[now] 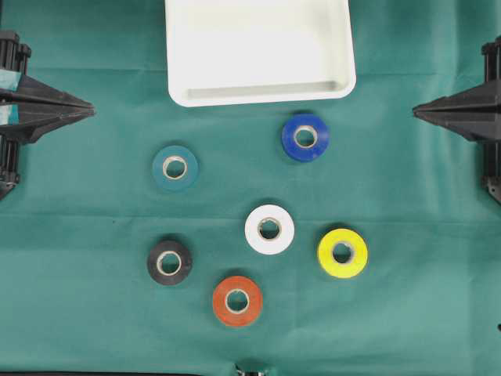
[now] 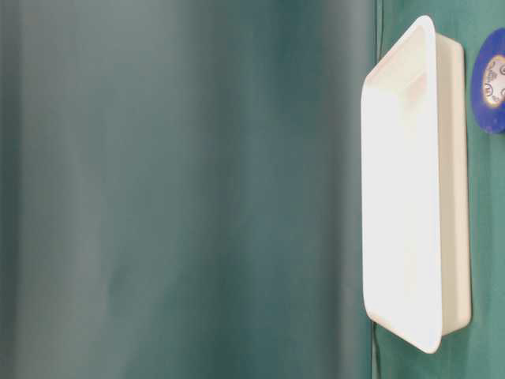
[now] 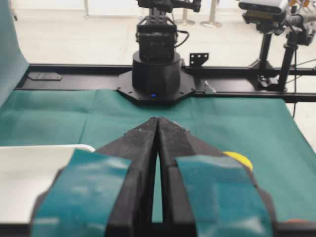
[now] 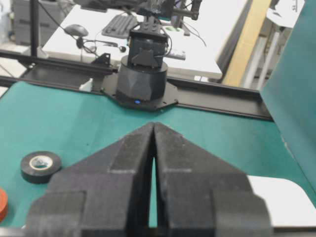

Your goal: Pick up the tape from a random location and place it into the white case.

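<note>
White case: the white case (image 1: pixel 258 94) sits at the top middle of the green cloth (image 1: pixel 86 235), nothing visible inside it.
Tape rolls: six lie flat below the case, all apart from one another.
Blue roll (image 1: pixel 305 137): nearest the case, just below its right corner.
Teal roll (image 1: pixel 174 167): left of the blue roll.
White roll (image 1: pixel 269 229): centre of the group.
Yellow roll (image 1: pixel 342 252): right of the white roll.
Black roll (image 1: pixel 169 262): lower left.
Orange-red roll (image 1: pixel 237 301): lowest, near the front edge.
Left gripper (image 1: pixel 88 110): at the left edge, fingers pressed together, holding nothing.
Right gripper (image 1: pixel 417 110): at the right edge, fingers together, holding nothing.
</note>
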You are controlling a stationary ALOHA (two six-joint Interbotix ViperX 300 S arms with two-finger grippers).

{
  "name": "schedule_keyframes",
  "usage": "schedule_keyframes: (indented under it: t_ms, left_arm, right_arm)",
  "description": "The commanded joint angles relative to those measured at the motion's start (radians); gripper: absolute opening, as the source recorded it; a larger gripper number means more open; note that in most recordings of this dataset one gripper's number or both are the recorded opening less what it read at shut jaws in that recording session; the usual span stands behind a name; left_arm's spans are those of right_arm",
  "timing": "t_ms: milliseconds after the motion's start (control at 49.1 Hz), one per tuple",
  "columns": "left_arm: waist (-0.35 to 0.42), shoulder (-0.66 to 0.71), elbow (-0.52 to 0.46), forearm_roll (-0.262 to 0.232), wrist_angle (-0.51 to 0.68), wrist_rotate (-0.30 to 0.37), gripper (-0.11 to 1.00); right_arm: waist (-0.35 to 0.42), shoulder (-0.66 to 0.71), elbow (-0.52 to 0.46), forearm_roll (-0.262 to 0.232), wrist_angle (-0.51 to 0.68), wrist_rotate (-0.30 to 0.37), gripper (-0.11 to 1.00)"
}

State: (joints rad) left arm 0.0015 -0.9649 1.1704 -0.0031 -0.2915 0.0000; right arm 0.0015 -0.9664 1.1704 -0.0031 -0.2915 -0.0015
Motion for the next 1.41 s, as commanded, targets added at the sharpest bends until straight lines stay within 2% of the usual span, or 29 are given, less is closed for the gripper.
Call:
schedule_keyframes:
  t_ms: [0, 224, 733, 815, 856, 937, 1100, 1182, 1243, 1385]
  left_arm:
    - [0.0, -0.009, -0.026, -0.008, 0.035, -0.002, 0.01]
    - [0.0, -0.008, -0.037, -0.008, 0.081, -0.003, 0.01]
    - [0.0, -0.003, -0.035, -0.009, 0.08, -0.003, 0.01]
    - [0.0, 0.002, -0.035, -0.008, 0.08, -0.003, 0.05]
    - [0.0, 0.005, -0.035, -0.009, 0.08, -0.005, 0.09]
    - [0.0, 0.009, -0.035, -0.009, 0.08, -0.009, 0.24]
    - [0.0, 0.011, -0.035, -0.011, 0.08, -0.041, 0.73]
    - [0.0, 0.011, -0.035, -0.011, 0.084, -0.046, 0.92]
    - [0.002, 0.011, -0.035, -0.011, 0.086, -0.044, 0.99]
    - [0.0, 0.011, -0.035, -0.011, 0.086, -0.044, 0.99]
  right_arm:
    - [-0.008, 0.012, -0.014, 0.0, 0.002, 0.0, 0.0]
    - [-0.011, 0.018, -0.04, 0.0, 0.13, -0.002, 0.0]
    - [-0.011, 0.009, -0.051, 0.0, 0.117, 0.0, 0.0]
    - [-0.011, 0.008, -0.051, 0.0, 0.117, 0.002, 0.01]
    - [-0.012, 0.008, -0.051, 0.0, 0.117, 0.003, 0.05]
    - [-0.018, 0.008, -0.051, 0.005, 0.117, 0.008, 0.25]
    - [-0.034, 0.012, -0.051, 0.003, 0.12, 0.018, 0.73]
    - [-0.037, 0.014, -0.052, 0.002, 0.12, 0.018, 0.9]
    - [-0.038, 0.012, -0.052, 0.003, 0.12, 0.018, 0.91]
    - [-0.038, 0.009, -0.055, 0.002, 0.121, 0.018, 0.9]
